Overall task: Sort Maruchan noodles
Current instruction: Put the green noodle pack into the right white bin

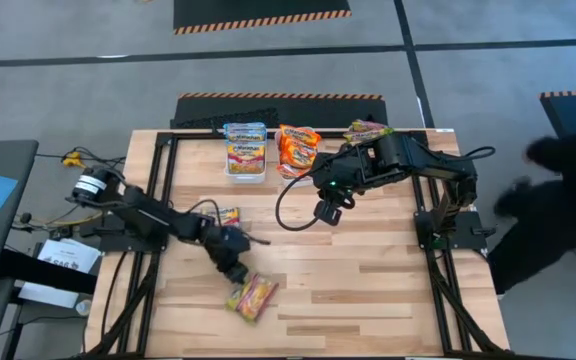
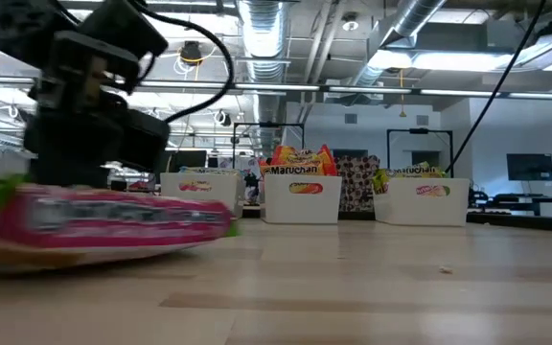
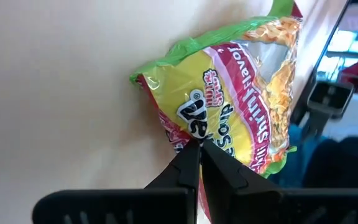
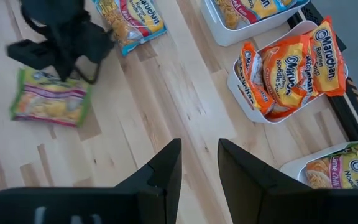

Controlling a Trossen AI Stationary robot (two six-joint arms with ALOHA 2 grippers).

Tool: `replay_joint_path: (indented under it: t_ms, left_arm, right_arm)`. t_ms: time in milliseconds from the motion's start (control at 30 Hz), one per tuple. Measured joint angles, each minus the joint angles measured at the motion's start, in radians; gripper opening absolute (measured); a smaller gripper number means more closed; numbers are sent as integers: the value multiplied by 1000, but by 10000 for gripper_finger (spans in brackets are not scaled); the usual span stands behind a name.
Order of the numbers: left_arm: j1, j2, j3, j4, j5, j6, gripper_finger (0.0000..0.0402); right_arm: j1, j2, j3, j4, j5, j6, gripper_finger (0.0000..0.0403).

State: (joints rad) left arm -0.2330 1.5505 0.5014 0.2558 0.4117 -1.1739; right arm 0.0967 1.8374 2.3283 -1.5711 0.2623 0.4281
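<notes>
Nearby, the left gripper (image 1: 234, 270) pinches the edge of a green-pink packet (image 1: 252, 297) lying on the table's (image 1: 368, 290) near side. Three bins (image 1: 245, 170) (each holding packets) line the far edge. The right gripper (image 1: 327, 213) hovers mid-table, fingers (image 4: 160, 168) narrowly apart, empty. A blue packet (image 1: 230, 215) is half hidden behind the left arm.

Three white bins (image 1: 245, 165) line the far edge of the wooden table (image 1: 368, 280), side by side.

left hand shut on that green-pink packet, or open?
Shut. In the left wrist view the left hand has its two fingers pinched together on the edge of the glossy yellow, green-pink plastic noodle packet.
</notes>
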Motion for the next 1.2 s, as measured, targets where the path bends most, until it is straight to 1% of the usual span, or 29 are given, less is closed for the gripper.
replay_joint_path:
  t_ms: [167,333,433,567,800,933,1033,1133,1200]
  left_arm:
    - [93,0,13,5,-1,93,0]
    - [137,0,76,-7,24,219,0]
    - [156,0,113,-58,33,288,0]
    - [178,0,152,-132,34,379,0]
    - [210,0,203,-283,72,527,0]
    - [211,0,229,-366,74,583,0]
    - [211,0,242,-410,74,607,0]
    - [211,0,244,-412,73,626,0]
    - [211,0,244,-412,73,632,0]
  right_arm:
    - [2,0,0,0,-2,17,127]
    - [10,0,0,0,-29,18,127]
    - [8,0,0,0,-64,25,133]
    - [10,0,0,0,-77,94,157]
    - [46,1,0,0,-81,182,217]
    - [80,1,0,0,-81,248,229]
    - [116,1,0,0,-54,295,225]
    - [162,1,-2,1,-14,333,219]
    - [189,-1,-31,3,28,366,217]
